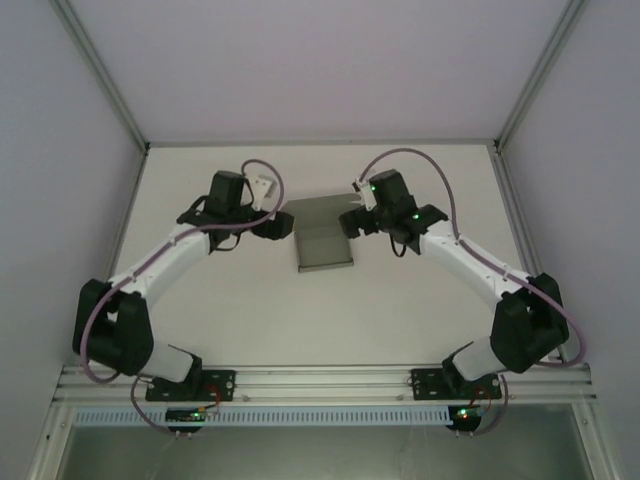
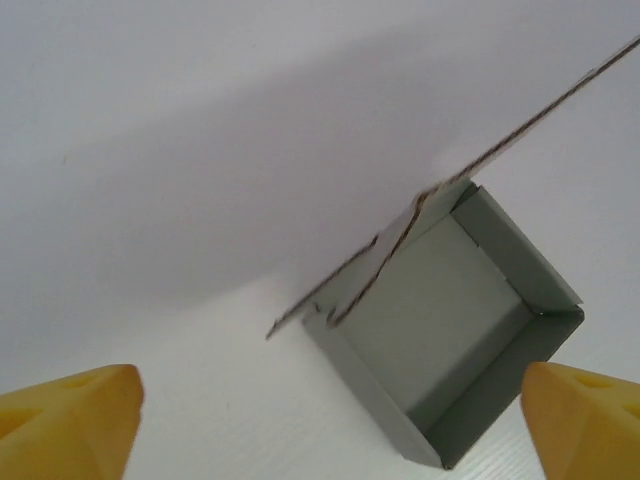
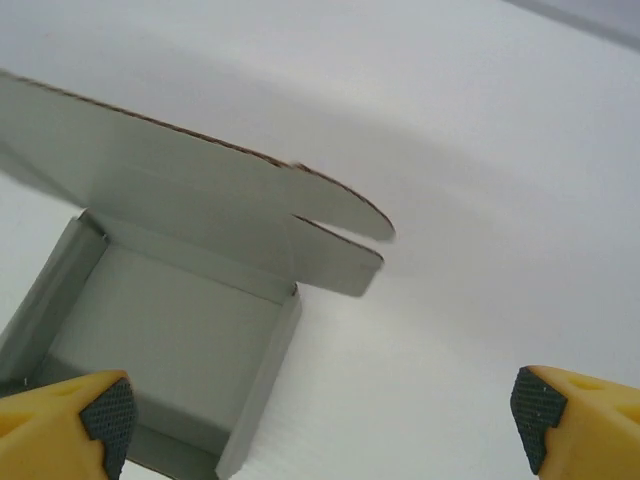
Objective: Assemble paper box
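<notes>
Yellow fingertips (image 2: 70,420) spread wide at each wrist, with the paper box (image 1: 325,245) between the arms.
Both the left gripper (image 2: 327,425) and the right gripper (image 3: 325,425) stand released and empty, flanking the box at the middle of the desk (image 1: 400,310); its walls are up, its lid flap is raised, and it is seemingly untouched.

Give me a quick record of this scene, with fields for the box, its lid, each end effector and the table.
paper box: grey cardboard, side walls folded up into a shallow tray, resting on the table
lid flap: open, raised from the box's far wall
left end effector: open, beside the box's left far corner, holding nothing
right end effector: open, beside the box's right far corner, holding nothing
table: white, box near its middle
task state: lid not yet closed
</notes>
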Robot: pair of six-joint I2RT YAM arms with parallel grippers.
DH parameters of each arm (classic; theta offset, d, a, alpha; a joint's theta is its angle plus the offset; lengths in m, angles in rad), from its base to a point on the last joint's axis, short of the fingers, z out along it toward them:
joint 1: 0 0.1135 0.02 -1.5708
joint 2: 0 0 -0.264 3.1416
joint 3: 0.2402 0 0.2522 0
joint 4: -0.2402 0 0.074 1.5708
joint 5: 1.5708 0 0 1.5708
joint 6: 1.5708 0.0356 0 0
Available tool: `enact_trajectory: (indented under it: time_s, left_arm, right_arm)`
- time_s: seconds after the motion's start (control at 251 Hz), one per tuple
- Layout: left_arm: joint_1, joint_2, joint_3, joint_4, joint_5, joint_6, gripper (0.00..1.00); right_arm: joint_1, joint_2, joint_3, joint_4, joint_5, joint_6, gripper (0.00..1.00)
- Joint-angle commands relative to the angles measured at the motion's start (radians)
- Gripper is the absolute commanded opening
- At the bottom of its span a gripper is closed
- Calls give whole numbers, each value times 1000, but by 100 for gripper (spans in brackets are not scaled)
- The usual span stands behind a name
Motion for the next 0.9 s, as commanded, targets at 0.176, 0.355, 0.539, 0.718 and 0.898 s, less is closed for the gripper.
enact_trajectory:
  time_s: [0.176,0.355,0.539,0.718,0.898]
  left_arm:
    - [-1,186,237,-220,169,332,94]
    - [-1,277,343,-338,158,430,75]
    - [-1,326,399,-412,154,475,52]
    - [-1,343,417,-427,124,494,45]
    - [0,365,446,-452,115,503,38]
  right_arm:
    - [-80,240,349,-279,-301,-475,96]
    - [-93,384,500,-421,-285,-585,85]
    - [-120,448,575,-499,-325,-649,72]
    - [-125,498,620,-553,-306,-721,58]
    - [-124,535,652,-561,-337,-766,51]
